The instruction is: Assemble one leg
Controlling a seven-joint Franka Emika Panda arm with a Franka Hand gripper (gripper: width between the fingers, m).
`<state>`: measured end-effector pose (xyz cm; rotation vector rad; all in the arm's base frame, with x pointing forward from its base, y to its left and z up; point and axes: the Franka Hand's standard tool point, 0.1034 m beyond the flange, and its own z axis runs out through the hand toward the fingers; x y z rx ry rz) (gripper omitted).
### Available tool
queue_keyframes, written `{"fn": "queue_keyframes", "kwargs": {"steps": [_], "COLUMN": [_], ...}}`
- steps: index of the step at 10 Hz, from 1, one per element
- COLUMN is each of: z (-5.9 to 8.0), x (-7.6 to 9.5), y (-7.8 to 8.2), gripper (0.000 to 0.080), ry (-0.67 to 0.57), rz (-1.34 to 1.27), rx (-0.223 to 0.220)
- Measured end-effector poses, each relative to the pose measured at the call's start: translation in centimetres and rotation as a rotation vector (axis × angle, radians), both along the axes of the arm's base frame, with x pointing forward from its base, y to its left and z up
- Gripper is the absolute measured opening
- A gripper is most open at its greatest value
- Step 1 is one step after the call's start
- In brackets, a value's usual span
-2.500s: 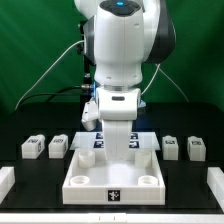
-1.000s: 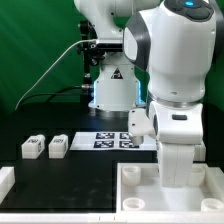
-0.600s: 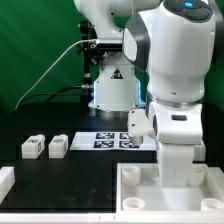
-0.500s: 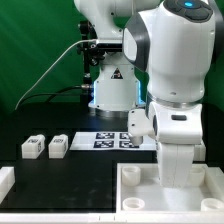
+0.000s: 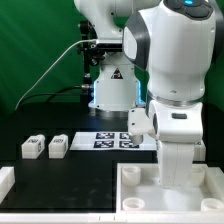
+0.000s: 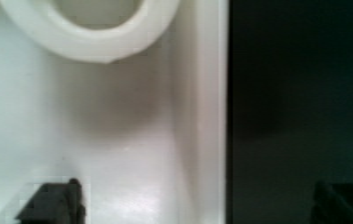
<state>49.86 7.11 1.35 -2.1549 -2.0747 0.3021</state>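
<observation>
The two legs in full view lie on the black table (image 5: 90, 172) at about nine o'clock in the exterior view. The nearer leg (image 5: 58, 147) and the farther leg (image 5: 32, 148) sit side by side with a small gap, both untouched and well apart from the gripper (image 6: 199, 203). They look like a supply row, laid out with the tagged face up so the camera can track them. Another leg partly shows behind the gripper; the arm (image 5: 175, 80) fills the three o'clock side and may hide more.

The tray (image 5: 138, 190) sits at about five o'clock, and the arm reaches down onto it. In the wrist view the dark fingertips (image 6: 52, 200) stand wide apart with nothing gripped. One is over the tray's white floor (image 6: 120, 130), the other over the table (image 6: 306, 100), so the spread jaws straddle the tray's side wall. This suggests the step in hand is shifting or squaring the tray, not fetching a leg. A round corner socket (image 6: 98, 25) shows close by.

At the centre lies the marker board (image 5: 118, 139).

The only markings are black-and-white square tags on the legs and the board and a triangular sign on the robot's base (image 5: 115, 75). No words or brand can be read.
</observation>
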Motion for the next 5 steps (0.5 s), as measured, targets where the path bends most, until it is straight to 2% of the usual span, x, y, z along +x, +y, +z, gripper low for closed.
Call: {"fn": "queue_keyframes", "kwargs": {"steps": [5], "z": [0.00], "x": [0.00], "y": [0.00], "gripper": [0.0649], "ry": [0.000], "rz": [0.000], "rx": [0.000]}}
